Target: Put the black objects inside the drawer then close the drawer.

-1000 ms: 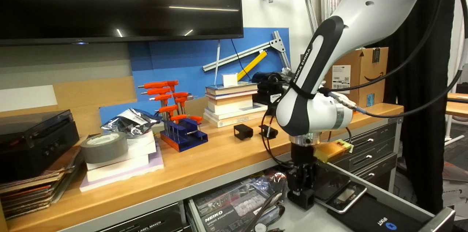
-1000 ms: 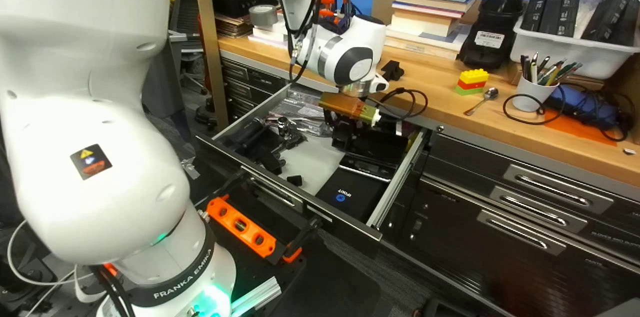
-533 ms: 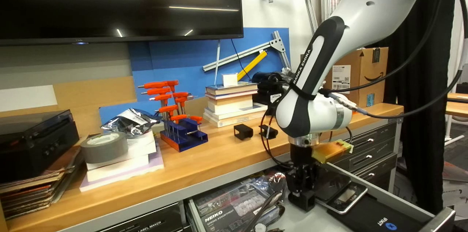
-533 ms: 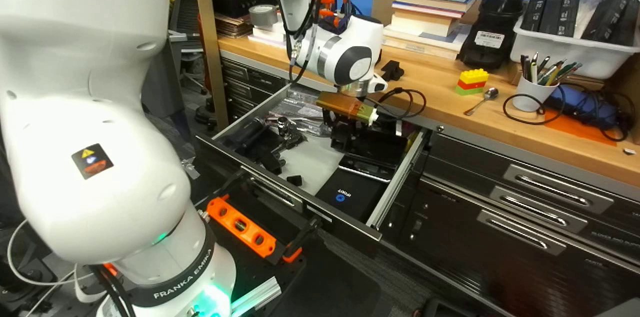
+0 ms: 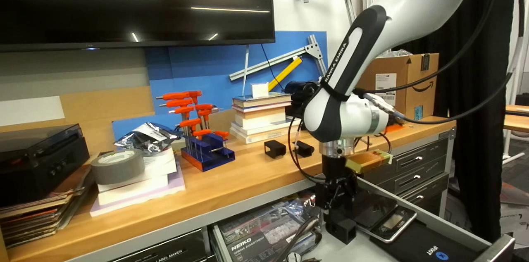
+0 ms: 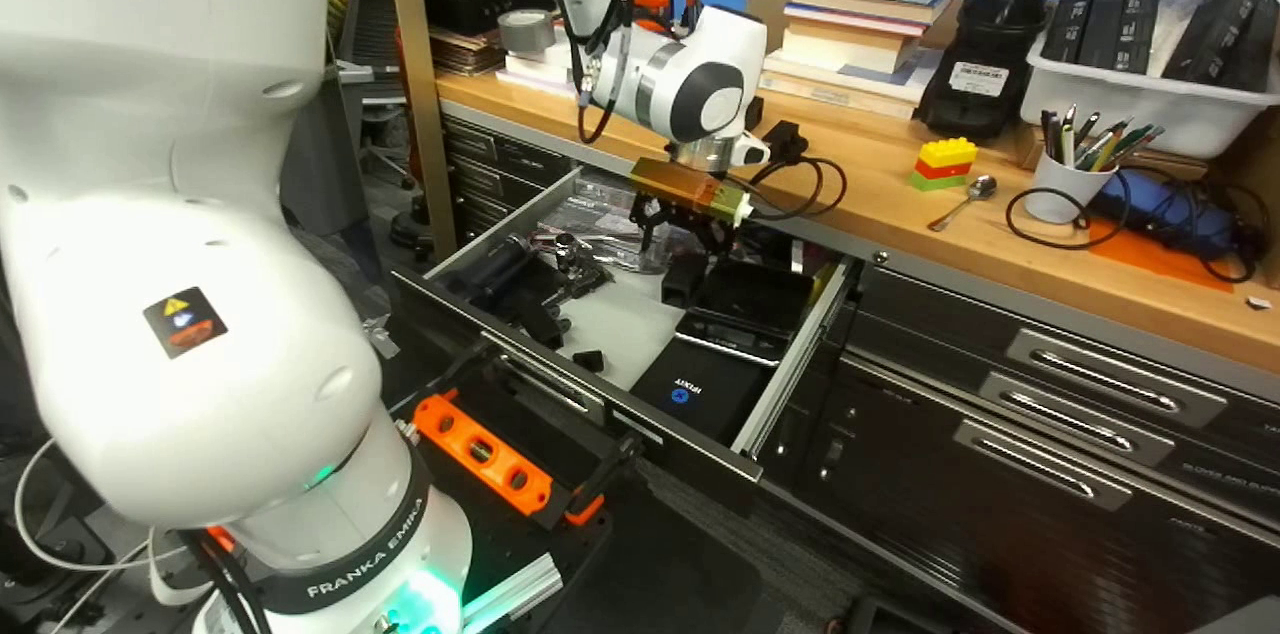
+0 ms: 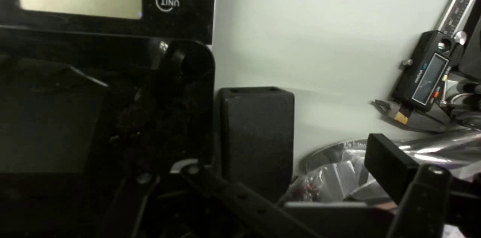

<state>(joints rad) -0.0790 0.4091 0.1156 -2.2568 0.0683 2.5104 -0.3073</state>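
spread wide and holding nothing, the gripper (image 6: 683, 236) hangs over a black block (image 7: 257, 136) resting in the pulled-out drawer (image 6: 625, 319), just beside a digital scale (image 5: 392, 225); that one looks delivered. beyond, an open-ended black piece (image 5: 279, 149) and another black piece (image 5: 305, 149) on the wooden bench (image 5: 244, 171) seem left, then closing, once the arm (image 5: 359, 119) clears the drawer.
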